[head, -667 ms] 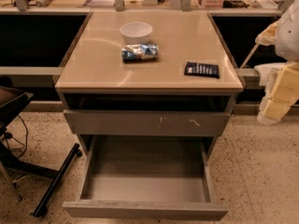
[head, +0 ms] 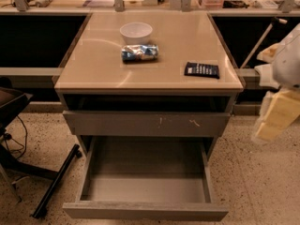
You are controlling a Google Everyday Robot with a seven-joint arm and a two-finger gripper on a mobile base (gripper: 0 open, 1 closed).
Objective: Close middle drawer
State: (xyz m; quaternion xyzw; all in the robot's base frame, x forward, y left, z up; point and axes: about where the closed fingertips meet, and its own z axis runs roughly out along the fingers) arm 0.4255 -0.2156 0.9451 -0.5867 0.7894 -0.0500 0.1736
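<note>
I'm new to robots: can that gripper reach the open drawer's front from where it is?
Probably yes. The gripper hangs to the right of the table, and nothing stands between it and the front of the open drawer.

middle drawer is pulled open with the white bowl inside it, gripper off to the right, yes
No. The camera view shows the white bowl on the tabletop, not in the middle drawer, and it is the bottom drawer that is pulled open, with the gripper off to its right.
</note>
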